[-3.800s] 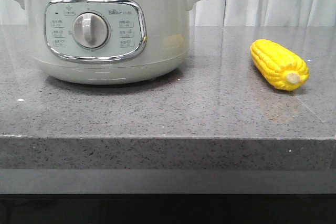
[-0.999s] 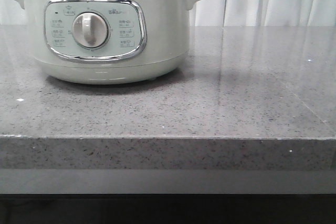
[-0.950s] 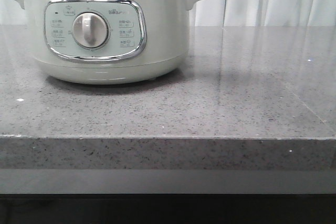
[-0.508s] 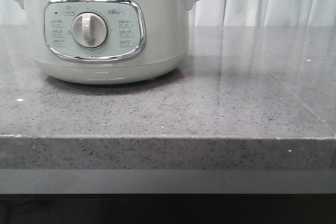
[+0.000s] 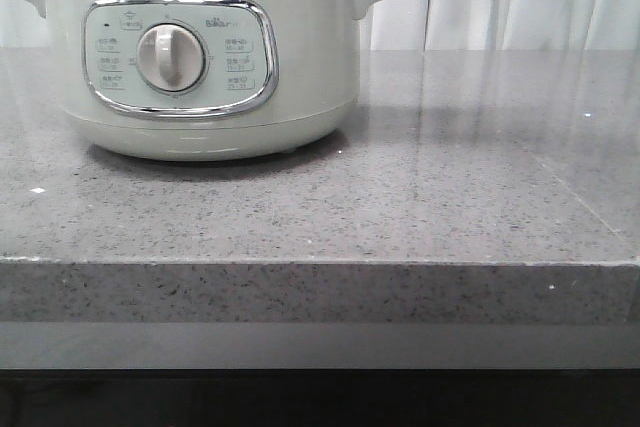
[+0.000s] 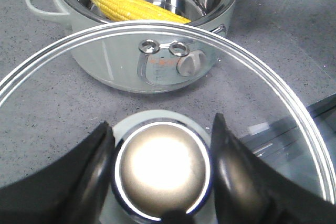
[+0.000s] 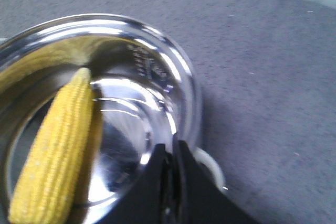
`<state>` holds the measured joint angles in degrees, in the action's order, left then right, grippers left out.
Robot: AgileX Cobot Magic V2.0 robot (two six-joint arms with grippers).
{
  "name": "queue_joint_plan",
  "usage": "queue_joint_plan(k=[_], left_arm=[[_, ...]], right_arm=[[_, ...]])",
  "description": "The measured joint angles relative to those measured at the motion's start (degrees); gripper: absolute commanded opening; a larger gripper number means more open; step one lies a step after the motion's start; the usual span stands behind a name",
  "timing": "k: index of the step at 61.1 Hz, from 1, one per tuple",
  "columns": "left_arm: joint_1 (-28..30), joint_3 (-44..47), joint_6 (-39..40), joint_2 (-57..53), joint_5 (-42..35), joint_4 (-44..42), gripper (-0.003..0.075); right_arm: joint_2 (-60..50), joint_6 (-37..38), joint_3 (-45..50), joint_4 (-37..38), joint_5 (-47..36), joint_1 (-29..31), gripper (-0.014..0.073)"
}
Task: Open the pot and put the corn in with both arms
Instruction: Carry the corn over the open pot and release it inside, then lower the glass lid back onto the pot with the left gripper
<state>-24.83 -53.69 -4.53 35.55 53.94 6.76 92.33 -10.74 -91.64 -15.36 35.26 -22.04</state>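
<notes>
Take the pot (image 5: 205, 57) as your landmark and read across from your left. The left gripper (image 6: 161, 163) is clamped on the round metal knob (image 6: 161, 169) of the glass lid (image 6: 252, 77), a finger pressed to each side of it; you are holding that lid in the air, above and to the front of the pot, whose dial shows through the glass; so the pot stands open. Inside the pot, the corn (image 6: 137, 9) lies across the shiny steel bowl, tilted against the inner wall rather than flat; your right wrist view shows the same cob (image 7: 55, 148) resting in the bowl with nothing gripping it. The right gripper (image 7: 170, 179) sits above the pot's rim near one side handle, its jaws drawn together with only a sliver between them and nothing held. From the front you see only the pot on the counter (image 5: 450, 207), with no cob beside it. By my reading both named steps are done; what may remain is lowering the lid back on, if you want that, and drawing both arms clear.
</notes>
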Motion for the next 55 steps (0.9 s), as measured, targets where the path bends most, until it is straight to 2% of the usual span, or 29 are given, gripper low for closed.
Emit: queue_joint_plan(k=[16,27,40,55], left_arm=[[0.0,0.0,0.0,0.0,0.0,0.2,0.0188],[0.0,-1.7,0.0,3.0,0.1,0.2,0.0188],[0.0,-11.5,-2.3,15.2,0.2,0.2,0.0188],[0.0,-28.0,-5.1,31.9,0.1,0.2,0.0188]], right_arm=[[-22.0,0.0,26.9,1.6,-10.6,10.4,-0.0068],[-37.4,0.0,43.6,2.0,-13.9,13.3,-0.0068],[-56.4,0.0,59.1,2.0,-14.8,13.3,-0.0068],[-73.7,0.0,67.5,2.0,-15.2,13.3,-0.0068]])
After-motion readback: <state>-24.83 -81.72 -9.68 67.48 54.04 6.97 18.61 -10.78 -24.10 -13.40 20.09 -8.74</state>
